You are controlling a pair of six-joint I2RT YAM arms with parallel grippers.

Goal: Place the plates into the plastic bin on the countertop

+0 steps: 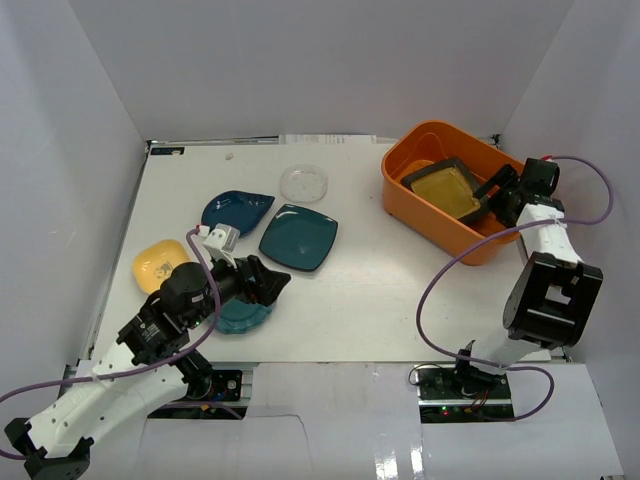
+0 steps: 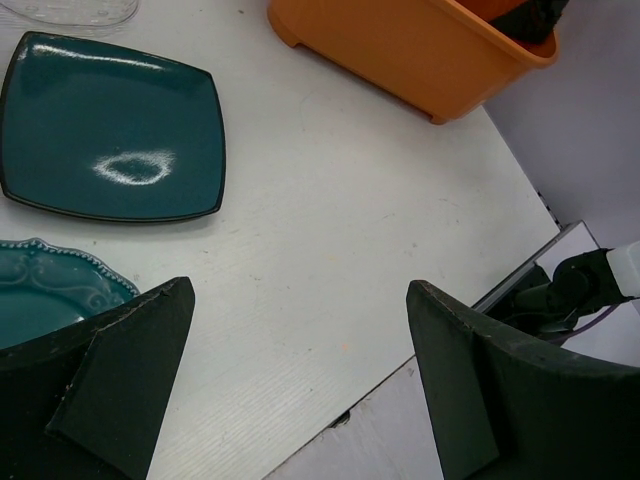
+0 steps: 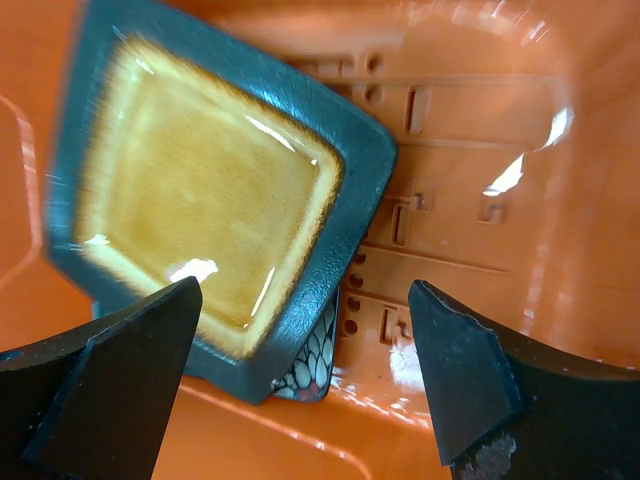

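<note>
Orange plastic bin [image 1: 440, 228], countertop's [image 1: 370, 300] far right corner: amber plate [image 1: 447, 190] lies tilted on floral plate [image 3: 305, 365] inside. Right gripper [image 1: 495, 190] above, jaws wide, empty. Left gripper [image 2: 300, 300], jaws wide, empty, over teal scalloped plate [image 2: 50, 285] near the front left edge. Risk: glazed rim slipping from a shallow pinch.

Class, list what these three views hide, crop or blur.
Right wrist view: floral plate, only a corner shows under the amber square plate in the orange bin.
Top view: teal scalloped plate, mostly covered by the left gripper; left wrist view crops it at the left edge.
Left wrist view: clear round dish, cut by the top edge.
</note>
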